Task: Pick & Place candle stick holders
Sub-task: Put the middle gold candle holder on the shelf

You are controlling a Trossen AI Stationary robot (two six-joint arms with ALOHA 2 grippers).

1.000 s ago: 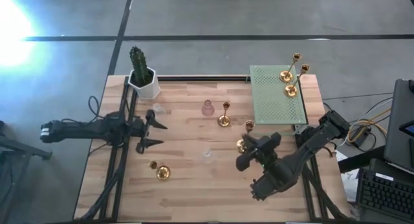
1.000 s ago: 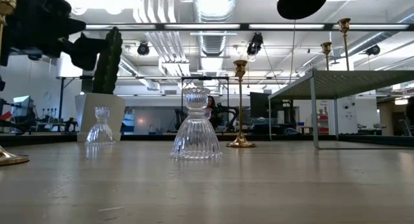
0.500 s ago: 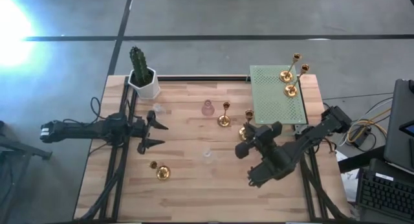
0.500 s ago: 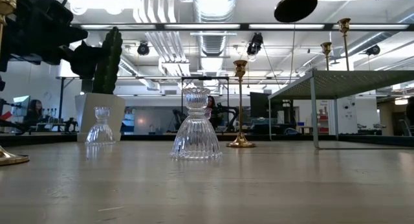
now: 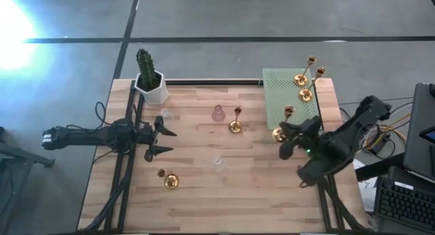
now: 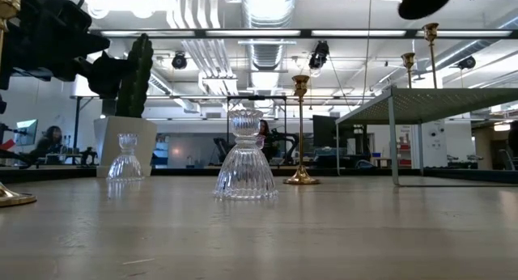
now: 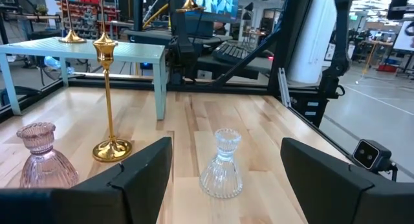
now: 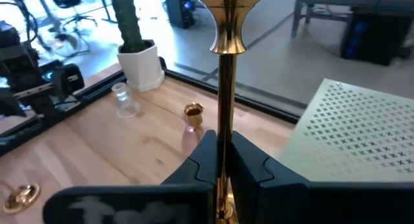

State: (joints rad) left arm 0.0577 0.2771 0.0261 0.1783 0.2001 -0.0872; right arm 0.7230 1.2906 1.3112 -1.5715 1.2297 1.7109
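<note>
Carrying a gold holder (image 5: 280, 132) clamped by its stem, right end effector (image 5: 288, 134) at the near edge of the green rack (image 5: 291, 102), where two gold holders (image 5: 303, 87) stand. Left end effector (image 5: 163, 141) wide, empty. Remaining on the counter (image 5: 204, 194): two more gold, one pink, two clear.
</note>
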